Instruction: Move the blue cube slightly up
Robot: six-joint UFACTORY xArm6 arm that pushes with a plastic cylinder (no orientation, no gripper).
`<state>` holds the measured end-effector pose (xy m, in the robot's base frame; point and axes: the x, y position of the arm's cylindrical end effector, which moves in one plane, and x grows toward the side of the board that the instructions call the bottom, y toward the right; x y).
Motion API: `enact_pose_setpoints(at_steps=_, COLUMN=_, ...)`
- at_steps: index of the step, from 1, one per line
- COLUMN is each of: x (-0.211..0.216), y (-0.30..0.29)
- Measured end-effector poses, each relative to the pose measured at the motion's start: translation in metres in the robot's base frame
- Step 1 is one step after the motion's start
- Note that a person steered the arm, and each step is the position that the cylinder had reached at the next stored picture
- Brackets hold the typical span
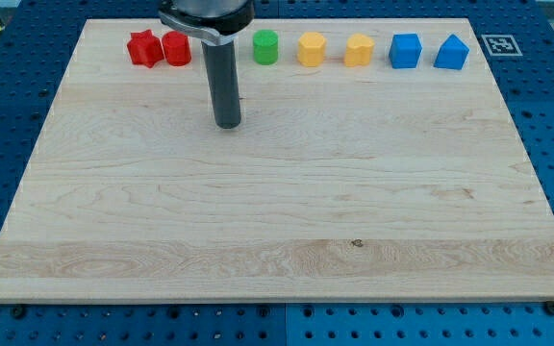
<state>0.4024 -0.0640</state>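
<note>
Nearest the view's bottom lies bare wood of the table (pixel 277 250), a pale board on a blue perforated base (pixel 8 327). Above it, my tip (pixel 227 125) rests on the wood, below the row of blocks and well apart from all of them. No hand exists on this rod, so nothing is grasped. Along the view's top, from left: red star (pixel 142 47), red block (pixel 176 48), green cylinder (pixel 264 46), two yellow blocks (pixel 311 48) (pixel 359 49), the blue cube (pixel 405 51), and a blue peaked block (pixel 452 53) at the right end.
</note>
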Motion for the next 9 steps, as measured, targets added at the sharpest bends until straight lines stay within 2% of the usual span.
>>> enact_pose_setpoints(at_steps=3, x=-0.052, y=0.096)
enact_pose_setpoints(at_steps=5, x=-0.057, y=0.204)
enact_pose_setpoints(at_steps=6, x=-0.078, y=0.241)
enact_pose_setpoints(at_steps=9, x=-0.132, y=0.243)
